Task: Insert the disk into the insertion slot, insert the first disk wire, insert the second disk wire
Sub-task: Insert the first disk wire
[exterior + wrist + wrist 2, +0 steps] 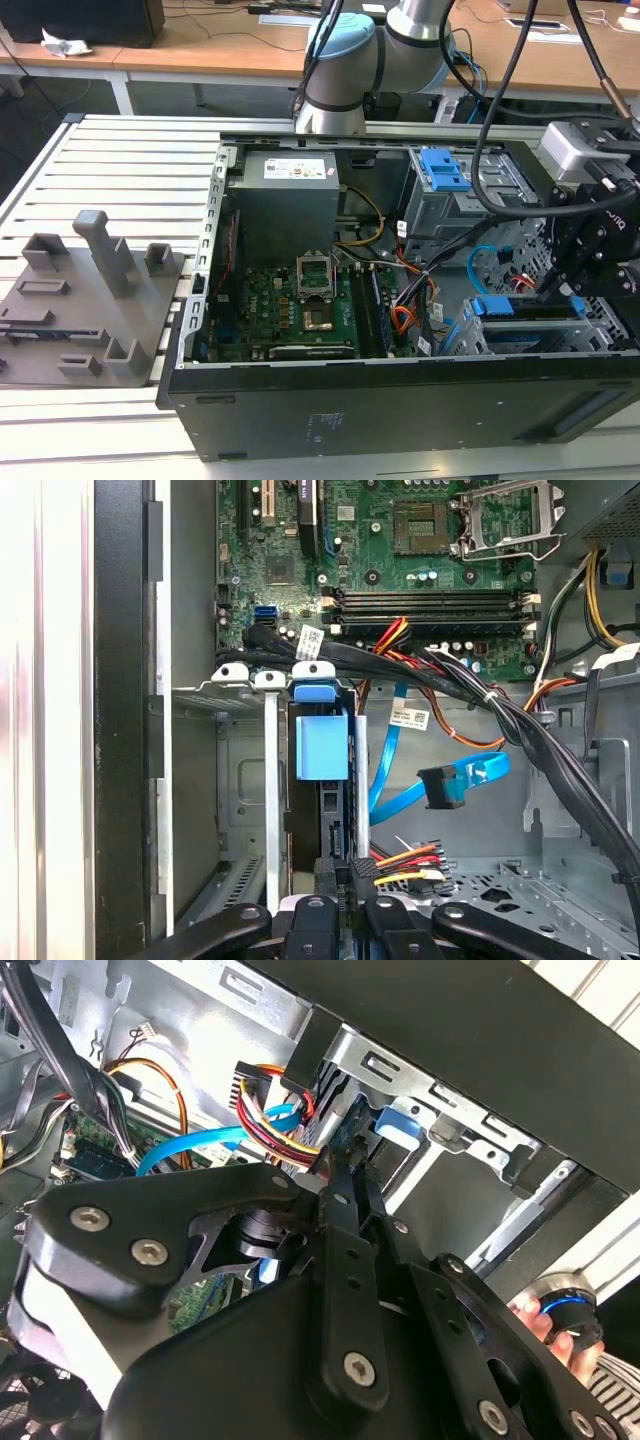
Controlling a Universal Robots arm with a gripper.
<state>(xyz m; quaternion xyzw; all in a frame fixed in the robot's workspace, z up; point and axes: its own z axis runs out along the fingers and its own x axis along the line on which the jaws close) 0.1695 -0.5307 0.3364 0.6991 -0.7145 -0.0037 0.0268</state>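
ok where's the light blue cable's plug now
In the first wrist view the blue cable's plug hangs loose beside the disk, between the black cable bundle and the red-yellow wires.

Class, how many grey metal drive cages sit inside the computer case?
2. The taller cage, with a blue latch, stands farther back in the exterior view; the lower one, the insertion slot, holds the disk at that view's right. Others may be hidden.

- The arm (345, 50) stands at the top of the exterior view, its black wrist hanging at that view's right
- The gripper (568, 292) points downward, fingers (338, 1210) clamped narrowly on the first disk wire (285, 1128)
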